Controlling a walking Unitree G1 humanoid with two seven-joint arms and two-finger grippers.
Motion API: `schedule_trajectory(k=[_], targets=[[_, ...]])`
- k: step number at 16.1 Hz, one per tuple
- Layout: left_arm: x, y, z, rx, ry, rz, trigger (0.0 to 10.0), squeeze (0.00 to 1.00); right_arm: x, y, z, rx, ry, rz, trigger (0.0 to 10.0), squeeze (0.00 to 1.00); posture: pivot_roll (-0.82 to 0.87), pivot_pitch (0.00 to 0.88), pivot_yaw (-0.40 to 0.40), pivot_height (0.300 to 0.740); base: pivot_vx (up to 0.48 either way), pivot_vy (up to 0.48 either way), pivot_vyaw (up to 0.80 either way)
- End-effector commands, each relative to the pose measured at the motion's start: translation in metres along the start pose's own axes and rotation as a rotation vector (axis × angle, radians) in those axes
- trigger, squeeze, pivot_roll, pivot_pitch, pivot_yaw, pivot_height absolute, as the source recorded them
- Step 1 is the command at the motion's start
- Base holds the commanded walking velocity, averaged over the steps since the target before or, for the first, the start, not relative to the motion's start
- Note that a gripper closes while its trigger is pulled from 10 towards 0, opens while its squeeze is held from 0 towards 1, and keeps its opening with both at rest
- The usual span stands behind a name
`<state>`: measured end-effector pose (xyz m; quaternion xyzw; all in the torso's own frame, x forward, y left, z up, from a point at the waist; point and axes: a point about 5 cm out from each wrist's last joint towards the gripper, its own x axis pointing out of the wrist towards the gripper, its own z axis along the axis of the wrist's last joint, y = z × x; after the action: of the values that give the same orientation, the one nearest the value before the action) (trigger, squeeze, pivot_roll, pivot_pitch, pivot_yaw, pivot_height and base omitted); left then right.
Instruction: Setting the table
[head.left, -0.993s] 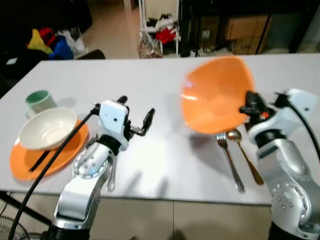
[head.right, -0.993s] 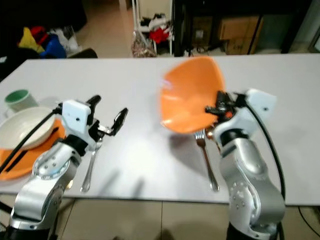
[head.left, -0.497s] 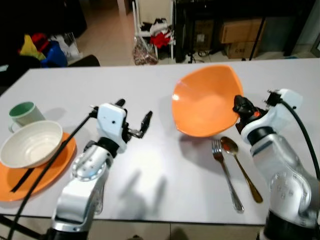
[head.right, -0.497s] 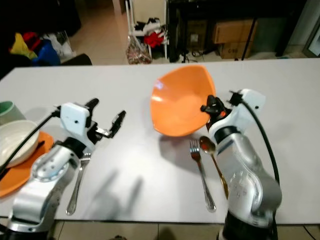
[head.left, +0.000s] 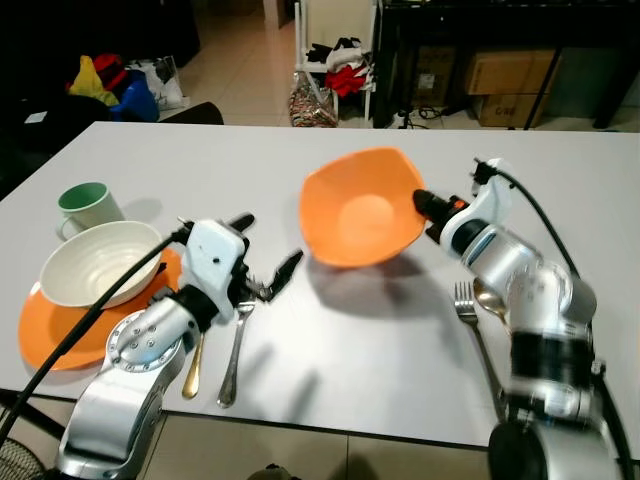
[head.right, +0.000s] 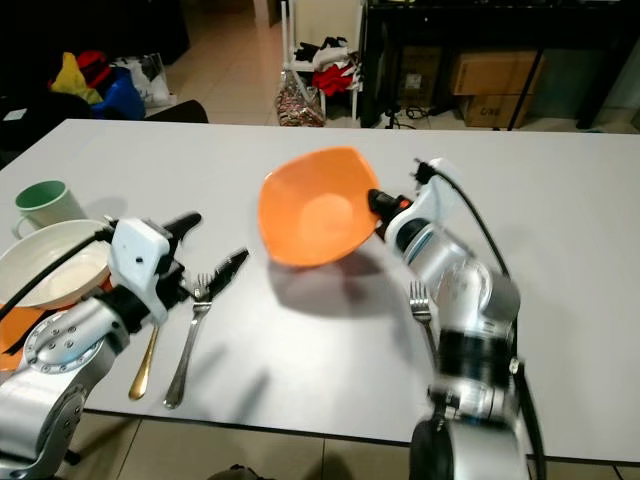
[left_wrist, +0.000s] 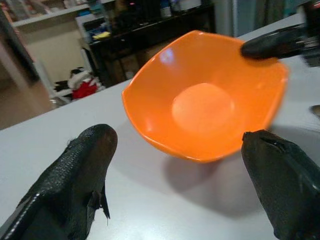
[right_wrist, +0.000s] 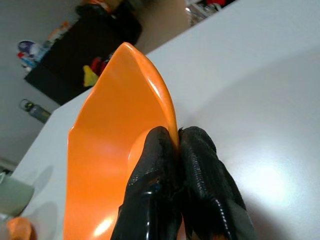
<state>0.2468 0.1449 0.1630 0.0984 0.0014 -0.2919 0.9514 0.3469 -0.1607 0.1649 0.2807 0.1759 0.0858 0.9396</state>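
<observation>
My right gripper (head.left: 424, 205) is shut on the rim of an orange bowl (head.left: 358, 208), pinching it between both fingers (right_wrist: 170, 192). The bowl hangs tilted, low over the middle of the white table (head.left: 330, 370); whether it touches the top I cannot tell. My left gripper (head.left: 265, 245) stands open to the left of the bowl (left_wrist: 205, 100), nothing between its fingers (left_wrist: 75, 185). A fork (head.left: 235, 345) and a gold spoon (head.left: 193, 365) lie under the left arm. A second fork (head.left: 470, 310) and spoon (head.left: 490, 296) lie by the right arm.
At the table's left, a white bowl (head.left: 100, 262) sits on an orange plate (head.left: 55, 335), with a green mug (head.left: 85, 205) behind it. Beyond the far edge are shelves, boxes and bags on the floor.
My right arm has carried the orange bowl left, away from the right fork and spoon, and lowered it flatter towards the table. The camera view has shifted too.
</observation>
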Motion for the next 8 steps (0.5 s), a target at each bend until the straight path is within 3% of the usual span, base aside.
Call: schedule_trajectory(k=[1, 3, 5, 8], targets=[[-0.002, -0.003, 0.003, 0.002, 0.004, -0.044, 10.0, 0.0, 0.004, 0.003, 0.006, 0.027, -0.004, 0.041, 10.0, 0.0, 0.05, 0.0, 0.066, 0.74, 0.0, 0.0, 0.0], [-0.004, -0.008, 0.004, -0.003, 0.012, -0.097, 10.0, 0.0, 0.01, -0.004, 0.006, 0.051, 0.044, 0.041, 10.0, 0.0, 0.05, 0.0, 0.064, 0.74, 0.0, 0.0, 0.0], [-0.009, -0.018, 0.002, -0.02, 0.043, -0.198, 10.0, 0.0, 0.017, -0.013, 0.005, 0.167, 0.093, 0.03, 10.0, 0.0, 0.06, 0.0, 0.068, 0.74, 0.0, 0.0, 0.0], [-0.01, -0.019, 0.002, -0.021, 0.055, -0.212, 10.0, 0.0, 0.021, -0.024, 0.001, 0.203, 0.109, -0.029, 10.0, 0.0, 0.06, 0.0, 0.07, 0.74, 0.0, 0.0, 0.0]])
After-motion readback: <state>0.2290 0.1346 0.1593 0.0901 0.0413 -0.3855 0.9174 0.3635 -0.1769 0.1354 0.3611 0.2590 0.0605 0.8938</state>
